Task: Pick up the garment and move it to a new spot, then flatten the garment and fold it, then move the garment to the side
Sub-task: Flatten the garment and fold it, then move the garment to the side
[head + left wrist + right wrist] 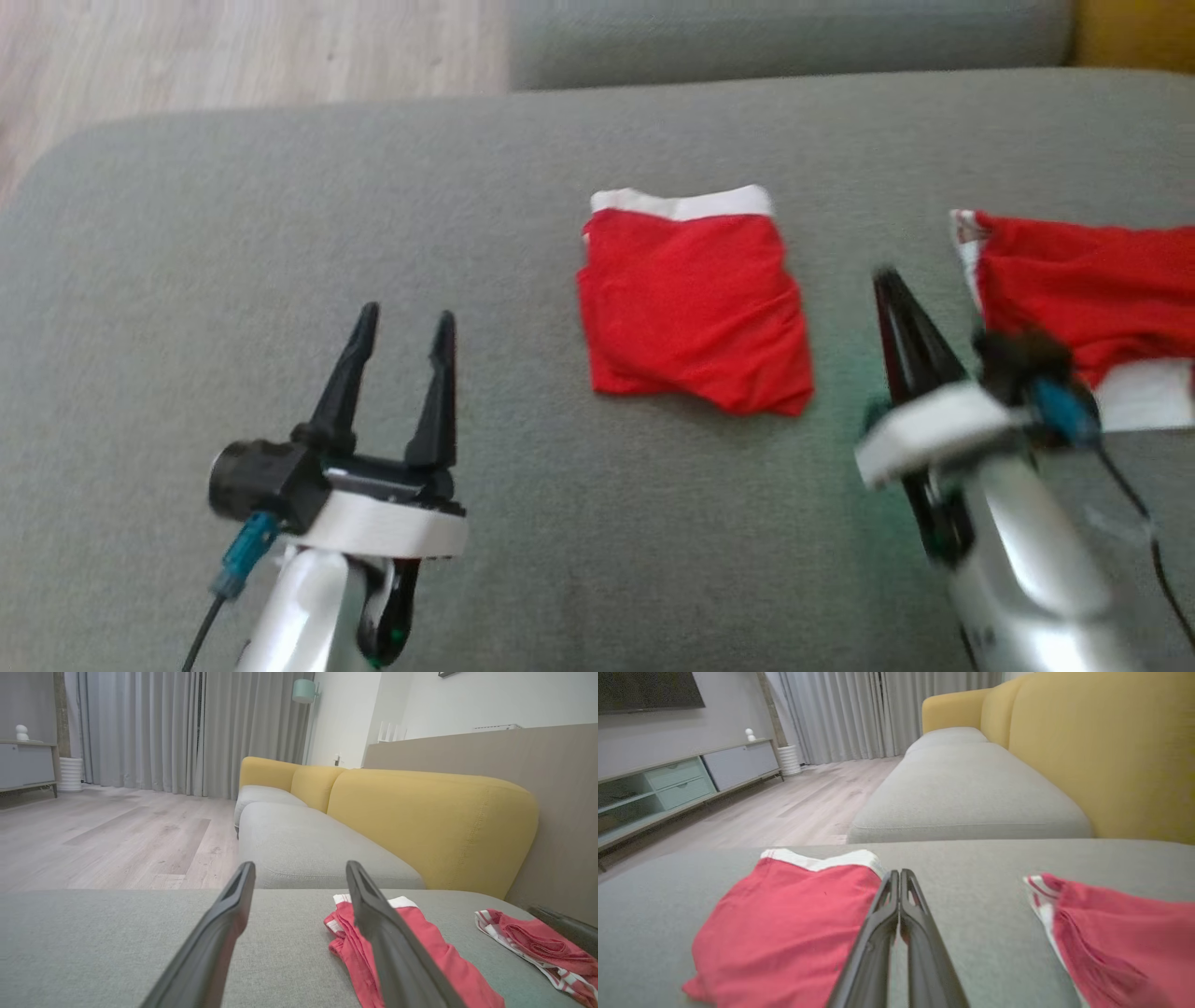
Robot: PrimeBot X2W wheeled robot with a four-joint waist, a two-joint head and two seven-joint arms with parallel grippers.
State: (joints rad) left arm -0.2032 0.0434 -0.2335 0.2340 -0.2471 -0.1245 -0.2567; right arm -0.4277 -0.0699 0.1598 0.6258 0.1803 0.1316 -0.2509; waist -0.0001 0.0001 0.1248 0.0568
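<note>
A folded red garment (695,308) with a white waistband lies in the middle of the grey cushion (280,233). It also appears in the left wrist view (420,947) and the right wrist view (794,924). A second red garment (1088,289) with white trim lies loosely spread at the right (532,942) (1120,938). My left gripper (408,314) stands open and empty, left of the folded garment (300,865). My right gripper (885,277) is shut on nothing, between the two garments (900,873).
A yellow backrest (434,821) runs along the sofa's far side. Another grey seat cushion (971,793) adjoins the one I work on. Wood floor (117,830) lies beyond the cushion's edge, with a low cabinet (668,784) along the wall.
</note>
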